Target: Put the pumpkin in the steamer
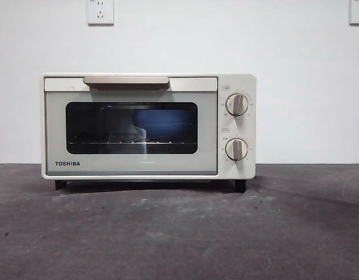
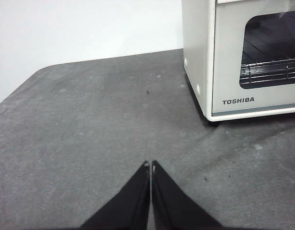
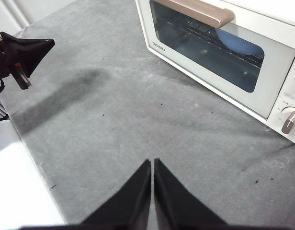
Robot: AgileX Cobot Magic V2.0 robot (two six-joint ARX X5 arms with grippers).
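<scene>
The steamer [image 1: 147, 125] is a cream-white TOSHIBA box that stands at the middle of the dark table with its glass door closed. It also shows in the left wrist view [image 2: 233, 57] and in the right wrist view [image 3: 224, 52]. No pumpkin is in view in any frame. My left gripper [image 2: 150, 165] hangs over bare table to one side of the steamer, shut with nothing in it. My right gripper [image 3: 153, 163] hovers in front of the steamer door, also shut and empty.
Through the door glass a blue bowl [image 1: 162, 124] sits on the wire rack [image 1: 133, 142]. Two round knobs [image 1: 236, 105] are on the steamer's right panel. The other arm's gripper [image 3: 23, 52] shows near the table's edge in the right wrist view.
</scene>
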